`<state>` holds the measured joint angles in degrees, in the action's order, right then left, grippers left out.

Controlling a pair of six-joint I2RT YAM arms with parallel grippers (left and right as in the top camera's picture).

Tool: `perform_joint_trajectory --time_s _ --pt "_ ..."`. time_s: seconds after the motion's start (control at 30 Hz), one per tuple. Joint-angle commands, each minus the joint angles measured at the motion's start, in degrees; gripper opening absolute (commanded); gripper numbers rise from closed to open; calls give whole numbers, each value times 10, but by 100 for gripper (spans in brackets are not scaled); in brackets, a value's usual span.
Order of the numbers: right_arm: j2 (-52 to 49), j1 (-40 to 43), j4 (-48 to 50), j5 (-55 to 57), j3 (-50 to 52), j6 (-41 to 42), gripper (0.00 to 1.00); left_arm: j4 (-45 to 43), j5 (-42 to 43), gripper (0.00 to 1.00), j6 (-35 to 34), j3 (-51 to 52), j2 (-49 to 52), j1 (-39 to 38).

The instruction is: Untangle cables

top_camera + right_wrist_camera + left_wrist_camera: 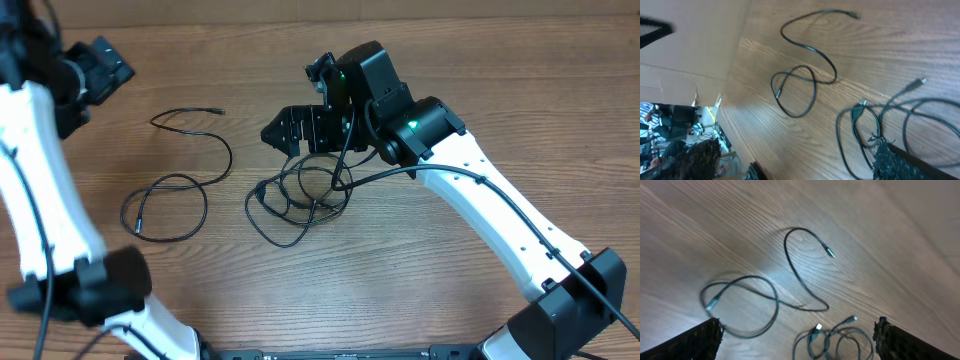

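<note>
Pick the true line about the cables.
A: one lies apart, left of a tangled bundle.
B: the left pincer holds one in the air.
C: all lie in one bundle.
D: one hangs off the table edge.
A: the overhead view shows one cable lying in loose loops by itself, apart from and left of the tangled bundle.

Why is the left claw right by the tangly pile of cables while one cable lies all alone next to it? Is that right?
No, that is the right claw, seen in the overhead view. It is by the tangly pile of cables, and one cable lies alone next to it.
</note>
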<state>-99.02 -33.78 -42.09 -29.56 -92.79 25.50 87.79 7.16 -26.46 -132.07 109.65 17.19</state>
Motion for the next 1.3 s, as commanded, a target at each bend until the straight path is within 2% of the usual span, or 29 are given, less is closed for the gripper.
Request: perform_joint_trajectory --time_s 0.0,0.27,0.53,0.63,0.67,0.73,0.83,0.9,1.13,1.27 --pt "-5 1 -11 12 -17 0 100 -13 4 97 -28 6 63 -19" --pt "-5 1 -32 27 -17 -2 100 -9 4 93 -40 6 194 -37" --pt "-5 1 -52 51 -17 -2 100 -36 4 68 -33 6 275 -36" --pt "-5 1 -52 55 -17 -2 100 -37 4 65 -33 6 285 -36" --pt "-5 1 -52 58 -17 -2 100 -38 3 62 -33 6 286 -36" --pt "-5 1 -52 64 -17 -2 100 -39 4 47 -26 6 286 -36" --pt "-5 1 -51 65 -17 -2 100 -34 4 14 -18 6 286 -36" --pt "-7 1 -50 65 -17 -2 100 -27 3 4 -18 5 286 -35" --pt "-8 1 -61 64 -17 -2 100 44 4 4 -21 -50 275 -13" --pt "-8 1 -63 64 -17 -2 100 87 4 4 -21 -97 235 2"
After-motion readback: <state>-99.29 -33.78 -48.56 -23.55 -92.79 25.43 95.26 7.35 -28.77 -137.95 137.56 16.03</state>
